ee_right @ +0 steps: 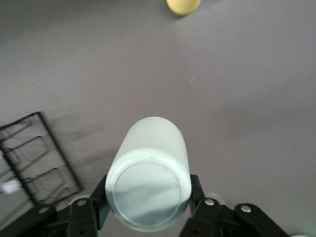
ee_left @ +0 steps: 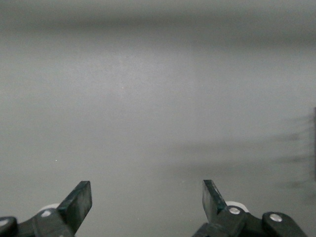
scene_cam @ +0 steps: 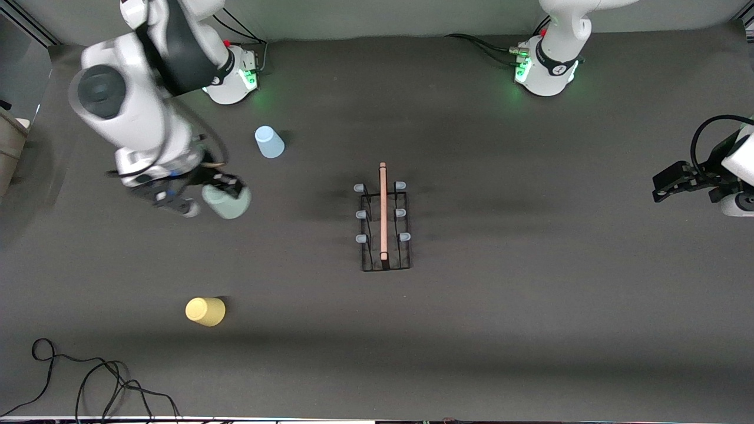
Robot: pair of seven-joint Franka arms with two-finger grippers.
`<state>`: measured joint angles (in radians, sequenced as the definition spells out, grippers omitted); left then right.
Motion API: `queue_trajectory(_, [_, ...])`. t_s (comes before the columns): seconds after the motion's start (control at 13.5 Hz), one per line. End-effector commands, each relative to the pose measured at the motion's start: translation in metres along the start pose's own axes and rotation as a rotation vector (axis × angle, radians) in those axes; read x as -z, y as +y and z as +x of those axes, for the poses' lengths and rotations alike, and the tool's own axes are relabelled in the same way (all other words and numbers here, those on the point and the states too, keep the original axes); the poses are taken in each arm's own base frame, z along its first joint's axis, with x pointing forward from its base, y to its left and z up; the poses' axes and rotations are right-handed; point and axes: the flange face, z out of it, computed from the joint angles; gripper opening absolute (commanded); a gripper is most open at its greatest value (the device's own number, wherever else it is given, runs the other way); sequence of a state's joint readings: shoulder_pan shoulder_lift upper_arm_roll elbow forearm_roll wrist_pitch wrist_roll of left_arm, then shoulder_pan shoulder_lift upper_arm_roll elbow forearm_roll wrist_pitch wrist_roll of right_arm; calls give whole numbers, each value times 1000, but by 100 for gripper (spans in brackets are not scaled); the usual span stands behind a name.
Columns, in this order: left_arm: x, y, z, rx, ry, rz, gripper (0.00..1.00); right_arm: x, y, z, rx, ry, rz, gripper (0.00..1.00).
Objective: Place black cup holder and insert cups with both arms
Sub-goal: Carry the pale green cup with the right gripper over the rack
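The black cup holder (scene_cam: 383,212) stands at the middle of the table, wooden rod on top, pale-blue-tipped pegs on both sides; part of it shows in the right wrist view (ee_right: 34,158). My right gripper (scene_cam: 206,191) (ee_right: 148,195) is shut on the pale green cup (scene_cam: 227,201) (ee_right: 150,173), held tilted over the table toward the right arm's end. The light blue cup (scene_cam: 269,142) stands upside down near the right arm's base. The yellow cup (scene_cam: 205,311) (ee_right: 183,5) lies nearer the front camera. My left gripper (scene_cam: 665,185) (ee_left: 147,197) is open and empty, waiting at the left arm's end.
Black cables (scene_cam: 88,377) lie on the table at the front edge toward the right arm's end. A beige box (scene_cam: 9,147) stands off the table edge at that end. The dark mat (scene_cam: 530,306) covers the table.
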<state>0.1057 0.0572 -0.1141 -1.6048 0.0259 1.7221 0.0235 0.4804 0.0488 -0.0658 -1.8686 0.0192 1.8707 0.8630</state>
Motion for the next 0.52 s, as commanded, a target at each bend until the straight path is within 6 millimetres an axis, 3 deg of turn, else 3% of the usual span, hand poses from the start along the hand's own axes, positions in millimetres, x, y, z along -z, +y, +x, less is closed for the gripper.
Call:
queue_trajectory(0.0, [6,4,8,6,5,-10,100,-4,-85,-46,-154,-27,17,31])
queue_trajectory(0.15, [5,4,8,-6,-1,-8,100,-14,-135,-69,-266,-17,19,31])
queue_trajectory(0.22, [5,3,8,-16,-4,-8,100,-22,-160,-95,-295,-14,18,31])
queue_trajectory(0.44, [5,4,8,-11,-4,-8,100,-39,-192,-122,-426,-46,40,31])
